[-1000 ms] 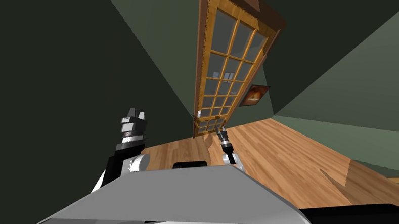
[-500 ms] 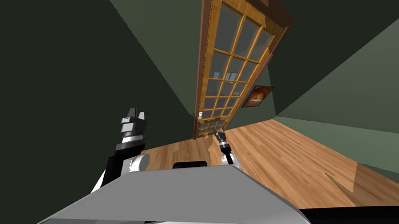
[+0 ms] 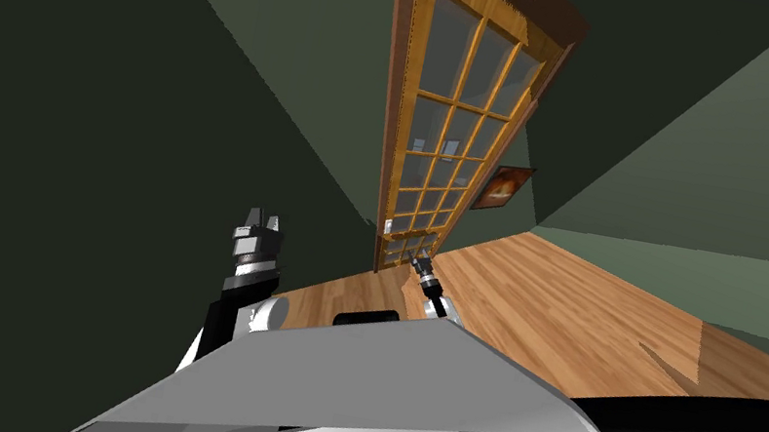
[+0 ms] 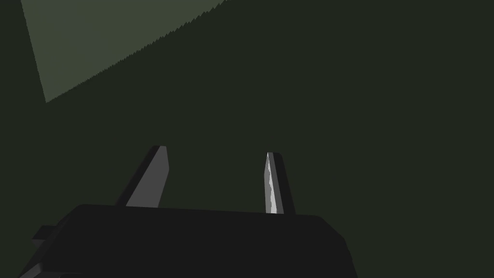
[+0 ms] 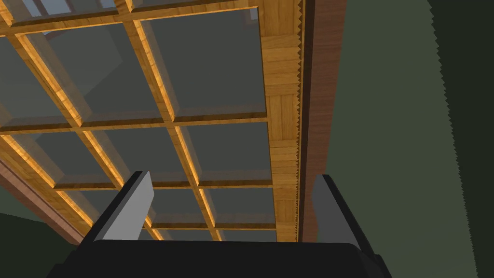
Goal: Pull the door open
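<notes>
You are facing the wooden, glass-paned door (image 3: 445,140) at 12 o'clock, hanging in its brown frame (image 3: 393,81). Your right gripper (image 3: 419,262) is reaching toward the door's lower part, also at 12 o'clock, its fingers (image 5: 131,212) standing spread wide apart and pointing at the panes beside the door's edge. Your left gripper (image 3: 260,224) is hovering at 11 o'clock with its fingers parted.

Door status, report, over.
Right tool open, empty, at the frame-side edge of the glazed wooden door. Left tool open, raised, idle. Nothing seen between tool and door.
</notes>
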